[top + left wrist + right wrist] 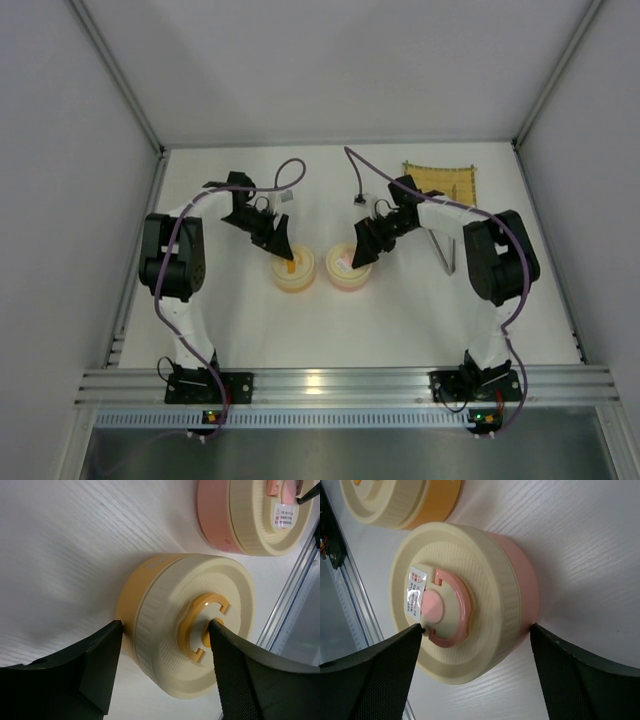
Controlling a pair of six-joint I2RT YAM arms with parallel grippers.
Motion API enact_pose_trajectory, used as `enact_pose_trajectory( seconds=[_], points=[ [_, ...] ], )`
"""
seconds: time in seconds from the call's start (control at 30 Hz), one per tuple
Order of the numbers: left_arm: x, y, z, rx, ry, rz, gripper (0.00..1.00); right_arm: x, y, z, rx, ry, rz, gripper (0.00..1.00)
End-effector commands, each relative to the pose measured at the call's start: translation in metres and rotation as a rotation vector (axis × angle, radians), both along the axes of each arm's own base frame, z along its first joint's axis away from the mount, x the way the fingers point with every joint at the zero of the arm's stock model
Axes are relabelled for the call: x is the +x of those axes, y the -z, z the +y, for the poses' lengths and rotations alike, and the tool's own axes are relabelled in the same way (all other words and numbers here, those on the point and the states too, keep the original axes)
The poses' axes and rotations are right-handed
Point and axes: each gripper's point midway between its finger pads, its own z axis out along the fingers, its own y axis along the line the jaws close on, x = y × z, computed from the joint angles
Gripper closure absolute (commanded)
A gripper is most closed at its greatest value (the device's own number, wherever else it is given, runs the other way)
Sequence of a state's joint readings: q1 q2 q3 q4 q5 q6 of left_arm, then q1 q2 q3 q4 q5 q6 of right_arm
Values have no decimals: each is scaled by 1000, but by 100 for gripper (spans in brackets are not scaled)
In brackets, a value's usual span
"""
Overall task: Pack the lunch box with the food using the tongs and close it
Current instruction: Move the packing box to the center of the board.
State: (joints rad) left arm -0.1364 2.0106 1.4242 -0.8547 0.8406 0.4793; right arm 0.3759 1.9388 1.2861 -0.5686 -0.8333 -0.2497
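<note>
Jaws spread astride yellow box (162,615), pink box (507,587) — both lidded

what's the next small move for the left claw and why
Probably close the left claw on the cream lid of the yellow box. Its jaws stand open, one side beside the lid's ribbed edge, the other at the orange handle. The lid is on, so nothing can go in until it comes off.
</note>
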Motion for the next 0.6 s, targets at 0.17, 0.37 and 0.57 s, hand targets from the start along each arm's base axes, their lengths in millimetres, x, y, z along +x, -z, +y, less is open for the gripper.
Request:
enact_pose_trajectory(
  seconds=[0.17,0.37,0.57],
  points=[
    [-57,36,0,129,114,3,31,-38,-1,0,-7,-119,-36,22],
    [-80,42,-9,134,135,22,32,-65,7,0,-17,-172,-15,29],
    [-89,45,-12,128,106,30,33,-89,7,-5,-13,-210,0,32]
  ],
)
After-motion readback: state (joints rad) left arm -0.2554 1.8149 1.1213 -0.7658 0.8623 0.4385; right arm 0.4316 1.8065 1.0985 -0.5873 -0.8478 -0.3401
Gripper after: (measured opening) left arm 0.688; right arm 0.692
